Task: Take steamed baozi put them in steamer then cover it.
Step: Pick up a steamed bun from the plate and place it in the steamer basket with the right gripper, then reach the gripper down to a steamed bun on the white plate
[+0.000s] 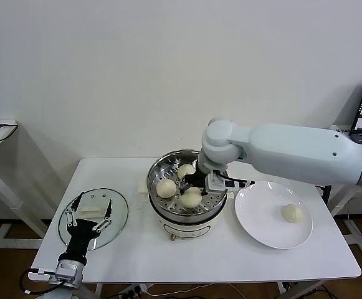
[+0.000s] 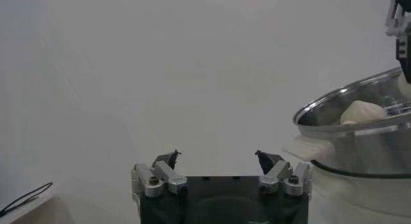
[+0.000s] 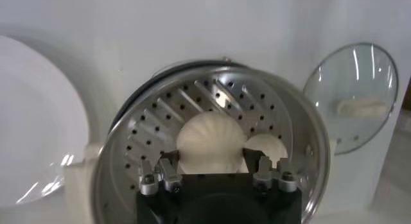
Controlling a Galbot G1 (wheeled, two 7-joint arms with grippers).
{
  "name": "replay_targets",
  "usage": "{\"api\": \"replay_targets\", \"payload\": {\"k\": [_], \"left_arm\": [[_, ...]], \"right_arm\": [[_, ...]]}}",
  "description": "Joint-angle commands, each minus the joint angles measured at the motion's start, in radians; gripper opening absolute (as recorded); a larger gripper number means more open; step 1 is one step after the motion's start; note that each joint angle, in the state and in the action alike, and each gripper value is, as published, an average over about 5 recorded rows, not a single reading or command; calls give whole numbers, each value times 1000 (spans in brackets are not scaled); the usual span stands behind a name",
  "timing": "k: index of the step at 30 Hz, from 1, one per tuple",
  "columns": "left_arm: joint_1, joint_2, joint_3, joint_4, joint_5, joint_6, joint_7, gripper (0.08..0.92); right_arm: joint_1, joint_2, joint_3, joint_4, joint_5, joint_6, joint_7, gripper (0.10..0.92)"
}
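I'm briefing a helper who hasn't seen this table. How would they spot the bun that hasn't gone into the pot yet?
Start at the shiny steel pot mid-table, then look to the white plate on the robot's right. The bun lies there alone, while two other buns sit on the pot's holed tray and the right gripper holds a third just above it.

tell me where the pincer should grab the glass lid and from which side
Grip the white rectangular handle at the middle of the cover, coming straight down from above. The lid lies flat on the table, handle up; its glass dome gives no other raised part to pinch. The open left pincer hangs over it.
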Motion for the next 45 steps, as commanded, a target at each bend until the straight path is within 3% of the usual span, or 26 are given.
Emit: {"api": "replay_targets", "payload": {"k": [1, 12, 20, 29, 37, 40, 45], "left_arm": [[0, 1, -10, 9, -1, -2, 4, 823], [4, 1, -12, 8, -1, -10, 7, 823], [7, -1, -7, 2, 0, -10, 7, 823], [16, -1, 5, -8, 5, -9, 2, 823], [22, -4, 24, -23, 16, -7, -5, 823], [27, -4, 25, -29, 19, -9, -6, 823], [32, -4, 23, -36, 21, -13, -6, 823]], "right_arm": [[-39, 45, -27, -28, 19, 2, 18, 696], [-55, 83, -24, -80, 1, -23, 8, 710], [-61, 41, 39, -77, 1, -30, 20, 815], [74, -214, 126, -38, 168, -49, -56, 823], [39, -462, 149, -64, 363, -315, -213, 823], [-34, -521, 170, -102, 360, -381, -254, 823], [-245, -575, 329, -199, 237, -432, -305, 823]]}}
